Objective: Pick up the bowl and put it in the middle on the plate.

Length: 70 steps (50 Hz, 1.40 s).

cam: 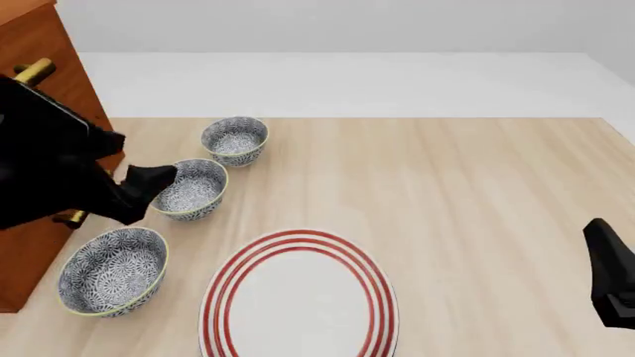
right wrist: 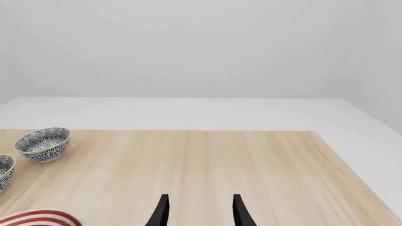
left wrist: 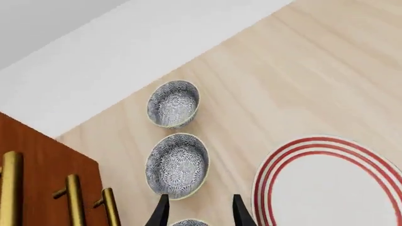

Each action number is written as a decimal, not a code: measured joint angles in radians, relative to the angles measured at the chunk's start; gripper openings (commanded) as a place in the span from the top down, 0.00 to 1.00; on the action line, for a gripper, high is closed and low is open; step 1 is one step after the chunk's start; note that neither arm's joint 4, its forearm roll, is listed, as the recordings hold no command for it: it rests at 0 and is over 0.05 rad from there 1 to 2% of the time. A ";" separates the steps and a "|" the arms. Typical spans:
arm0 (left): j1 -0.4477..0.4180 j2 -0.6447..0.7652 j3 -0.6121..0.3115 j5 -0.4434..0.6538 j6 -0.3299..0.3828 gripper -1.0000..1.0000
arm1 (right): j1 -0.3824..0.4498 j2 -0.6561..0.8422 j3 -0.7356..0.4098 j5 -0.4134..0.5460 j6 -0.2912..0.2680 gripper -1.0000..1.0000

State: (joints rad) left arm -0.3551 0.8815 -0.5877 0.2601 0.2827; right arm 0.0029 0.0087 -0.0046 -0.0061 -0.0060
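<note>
**Left arm lines up on a patterned bowl beside the waiting plate**

Poised above the pale wood-grain worktop (cam: 476, 208), the left end effector (left wrist: 197, 212) hangs with its two black fingers spread and nothing between them. It is probably held that way so the fingers can drop astride a thin rim.

Three small, deep, round bowls, white with dense blue-grey floral print and pale yellowish rims, stand in a row near a brown wooden cabinet with brass handles (cam: 40, 82). Seen from the front, the nearest bowl (cam: 111, 271) sits at about nine o'clock from the large flat white plate with three thin red rings (cam: 297, 297), apart from it. The middle bowl (cam: 190, 190) lies at roughly eleven o'clock, partly behind the left arm, and the farthest bowl (cam: 235, 139) is beyond that. The wrist view shows a sliver of bowl rim (left wrist: 189, 222) between the fingers, which suggests the nearest bowl is the target, though that is a judgement.

The plate is bare and glossy, its centre open for the delivery.

At the worktop's four o'clock edge the right end effector (right wrist: 197, 212) idles, fingers likewise parted and empty, well clear of the crockery.
</note>
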 measured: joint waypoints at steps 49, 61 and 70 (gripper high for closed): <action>0.085 0.486 -0.033 -0.156 0.291 0.00 | 0.001 0.003 0.000 -0.003 0.000 0.00; 0.066 0.538 -0.037 -0.175 0.297 0.00 | 0.002 0.004 0.001 -0.005 0.000 0.00; 0.044 0.581 -0.034 -0.188 0.316 0.00 | 0.002 0.005 0.000 -0.006 0.000 0.00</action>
State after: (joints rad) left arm -0.3111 1.4624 -0.6215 0.0716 0.5991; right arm 0.0049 0.0140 -0.0042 -0.0116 -0.0058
